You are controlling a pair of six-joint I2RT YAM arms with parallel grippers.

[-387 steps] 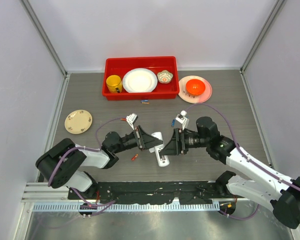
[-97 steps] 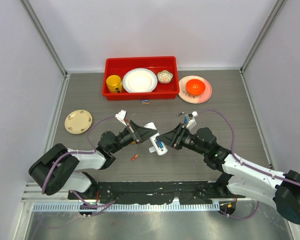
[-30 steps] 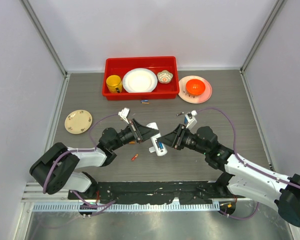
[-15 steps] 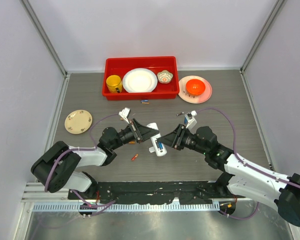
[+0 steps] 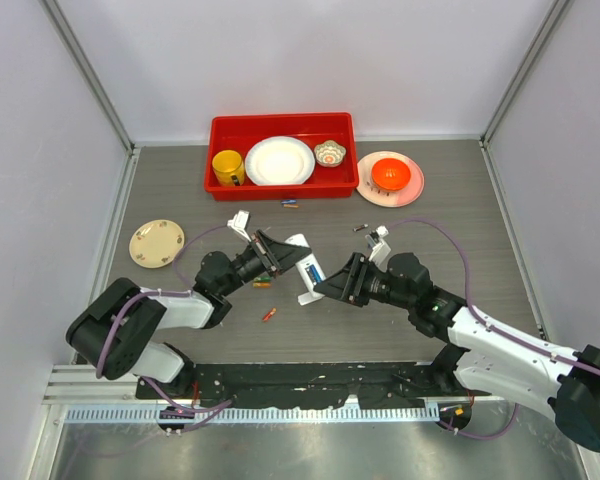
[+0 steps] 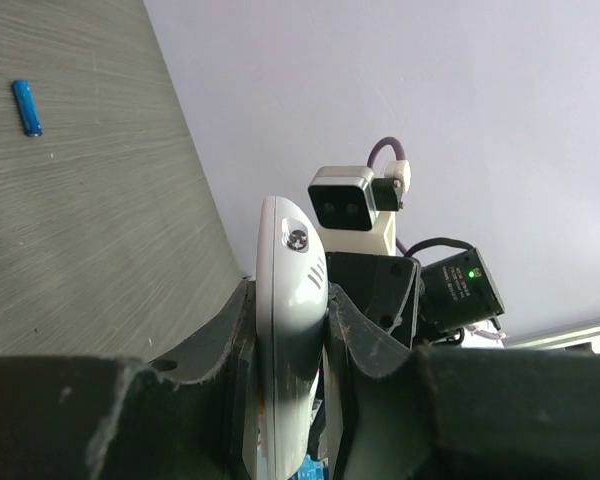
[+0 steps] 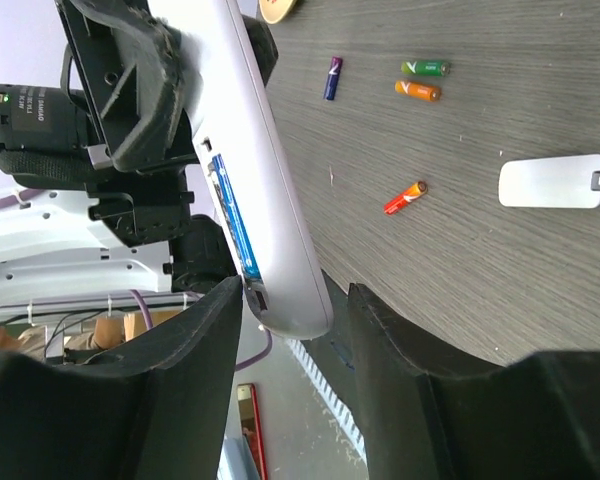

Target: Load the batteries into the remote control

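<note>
1. Two claws meet at table centre in the top view. The left claw (image 5: 283, 260) comes in from 9 o'clock and the right claw (image 5: 332, 287) from 4 o'clock.
2. Left claw pinches the remote control (image 5: 300, 250) by its long sides. The remote is off the table (image 5: 460, 250) and tilted; in the left wrist view it sits edge-on, touching both pads.
3. Two blue batteries sit in the remote's slot, which faces the right claw.
4. Right claw is spread, with fingers (image 7: 195, 380) on either side of the remote's lower end. Cannot tell if they touch it.
5. Loose on the table at 8 o'clock of the remote, close together: purple battery (image 7: 331, 77), green battery (image 7: 425, 68), orange battery (image 7: 418, 91). A red-orange battery (image 7: 405, 197) lies at 7 o'clock.
6. Another blue battery (image 6: 26, 107) lies alone on the table in the left wrist view.
7. White cover (image 7: 553, 181) lies flat on the table, apart from the red-orange battery.
8. Red tray (image 5: 280, 122) sits at 12 o'clock of the table and holds a yellow cup (image 5: 227, 166), white plate (image 5: 279, 160) and small bowl (image 5: 330, 152).
9. Pink plate (image 5: 412, 188) with an orange bowl (image 5: 390, 175) sits at 3 o'clock of the tray. Beige plate (image 5: 157, 243) sits at 9 o'clock of the table.
</note>
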